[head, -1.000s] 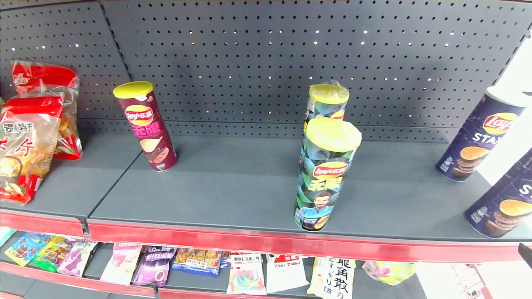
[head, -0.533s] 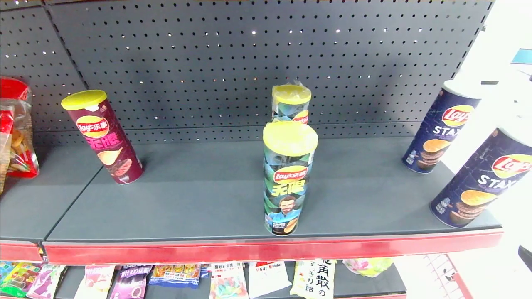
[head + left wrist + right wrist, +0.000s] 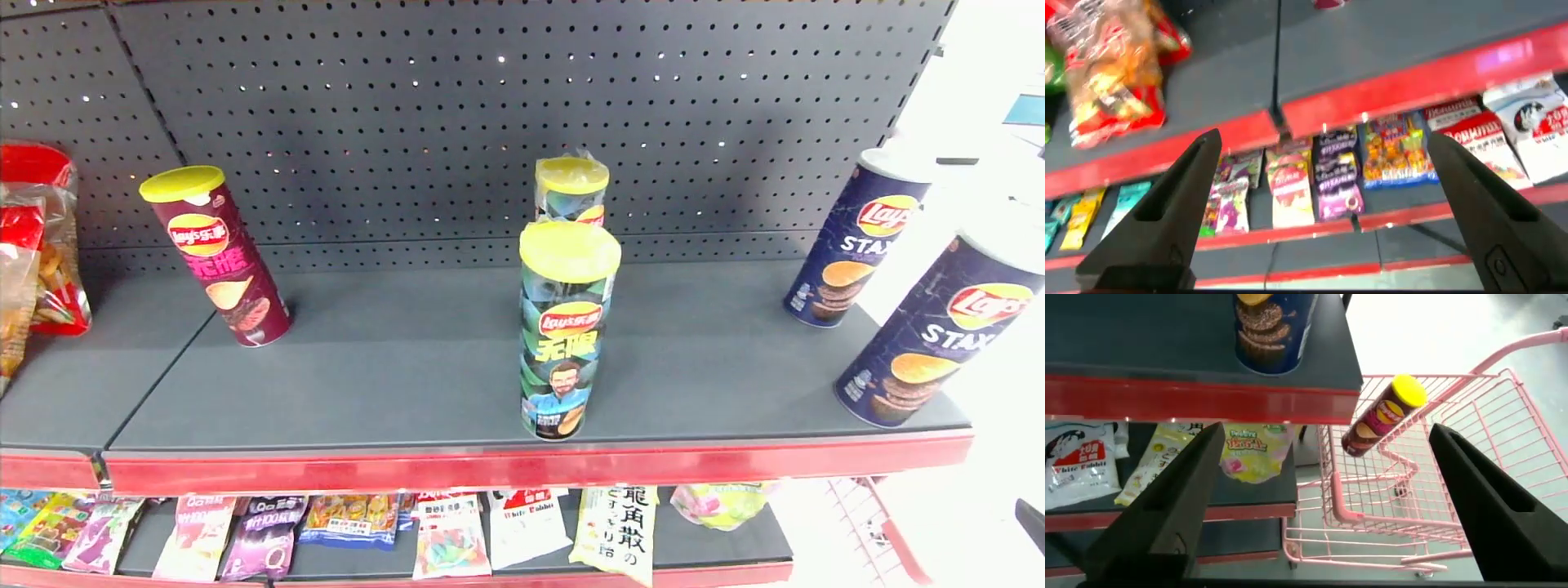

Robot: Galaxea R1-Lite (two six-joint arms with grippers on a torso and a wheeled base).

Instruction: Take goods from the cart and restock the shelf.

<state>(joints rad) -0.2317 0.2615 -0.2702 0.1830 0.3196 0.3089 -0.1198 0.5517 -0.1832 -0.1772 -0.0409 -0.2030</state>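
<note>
Right gripper [image 3: 1324,431]: jaws spread; beyond them a purple chip can [image 3: 1382,416] leans in the pink cart [image 3: 1462,376], beside the red-edged shelf [image 3: 1167,396]. Left gripper [image 3: 1324,135]: jaws spread, snack packets [image 3: 1335,175] beyond them

Left gripper [image 3: 1319,216] had its two fingers [image 3: 1155,220] spread wide apart and gripped nothing. Each finger was a dark, flat wedge, broad near the wrist and narrowing to a blunt tip that pointed away from the wrist. The two tips sat level with each other. Right gripper [image 3: 1323,510] held the same pose: its two dark fingers [image 3: 1490,506] stood just as wide apart, tips level and pointing away from the wrist, and gripped nothing. Both wrists were turned so that the fingers lay side by side, not one above the other.
</note>
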